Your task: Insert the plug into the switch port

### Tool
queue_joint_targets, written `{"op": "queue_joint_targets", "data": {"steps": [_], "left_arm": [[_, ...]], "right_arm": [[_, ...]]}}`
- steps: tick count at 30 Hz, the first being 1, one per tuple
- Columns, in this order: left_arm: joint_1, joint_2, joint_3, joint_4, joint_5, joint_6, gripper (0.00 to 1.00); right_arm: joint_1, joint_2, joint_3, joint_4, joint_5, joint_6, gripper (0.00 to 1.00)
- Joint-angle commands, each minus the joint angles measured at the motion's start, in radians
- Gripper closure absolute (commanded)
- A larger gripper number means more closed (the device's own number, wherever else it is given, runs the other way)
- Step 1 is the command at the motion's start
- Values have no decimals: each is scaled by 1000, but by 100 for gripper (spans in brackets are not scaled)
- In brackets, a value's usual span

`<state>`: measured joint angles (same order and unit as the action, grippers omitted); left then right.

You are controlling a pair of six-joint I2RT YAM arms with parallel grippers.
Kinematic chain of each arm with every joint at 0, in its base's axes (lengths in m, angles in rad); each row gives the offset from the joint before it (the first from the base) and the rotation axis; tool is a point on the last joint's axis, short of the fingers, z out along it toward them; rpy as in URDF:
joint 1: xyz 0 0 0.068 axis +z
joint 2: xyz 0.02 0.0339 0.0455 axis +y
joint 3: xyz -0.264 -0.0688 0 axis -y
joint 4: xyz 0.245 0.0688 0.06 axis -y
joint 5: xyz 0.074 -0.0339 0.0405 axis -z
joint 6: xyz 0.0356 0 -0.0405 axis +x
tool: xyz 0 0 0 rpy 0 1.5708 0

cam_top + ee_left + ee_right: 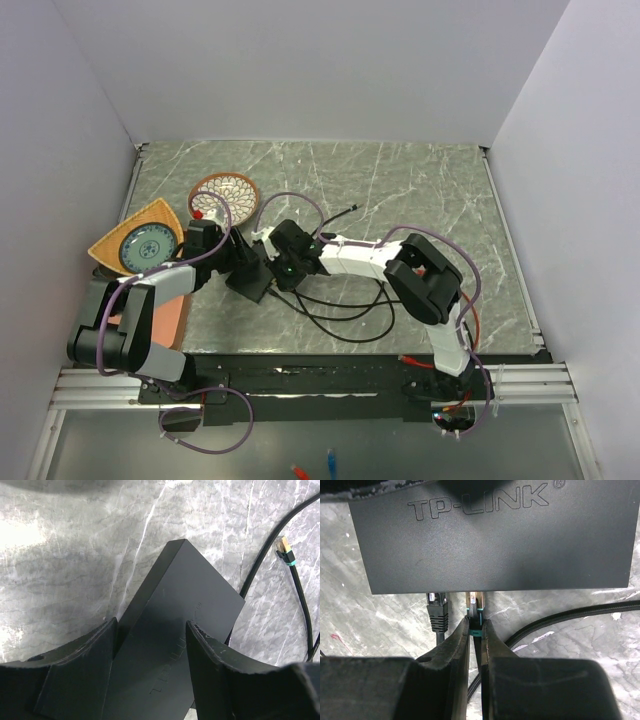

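Observation:
The switch (pixel 490 535) is a flat matte-black box marked TP-LINK; in the top view it (pixel 250 283) sits tilted between the two arms. My left gripper (pixel 152 630) is open around the switch (pixel 185 595), one finger on each side of it. My right gripper (pixel 475 622) is shut on the plug (pixel 475 607), a gold-tipped connector with a teal band. The plug's tip reaches the switch's port edge, and how far in it sits is hidden under that edge. A black plug (pixel 437 611) sits in the port just to its left. The right gripper (pixel 285 262) meets the switch from the right.
A loose plug with a teal band (pixel 284 550) lies on the marble table. Black cable loops (pixel 340 322) lie in front of the arms. A round patterned dish (pixel 226 193) and an orange plate holding a blue dish (pixel 140 243) stand at the left, near the wall.

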<state>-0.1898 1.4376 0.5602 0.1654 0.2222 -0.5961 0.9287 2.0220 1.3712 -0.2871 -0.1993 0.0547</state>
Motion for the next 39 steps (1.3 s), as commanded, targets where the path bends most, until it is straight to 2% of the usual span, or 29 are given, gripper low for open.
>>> {"op": "queue_joint_targets", "data": {"steps": [1, 24, 33, 39], "left_arm": [[-13, 7, -13, 28, 112, -16, 40], [-14, 73, -13, 10, 212, -60, 51], [-20, 69, -37, 3, 249, -62, 62], [-54, 70, -45, 10, 261, -65, 64]], "right_arm": [[-4, 20, 91, 126, 17, 13, 100], [-8, 20, 141, 230, 63, 28, 100], [-11, 43, 232, 232, 49, 27, 100], [-13, 76, 315, 200, 41, 10, 100]]}}
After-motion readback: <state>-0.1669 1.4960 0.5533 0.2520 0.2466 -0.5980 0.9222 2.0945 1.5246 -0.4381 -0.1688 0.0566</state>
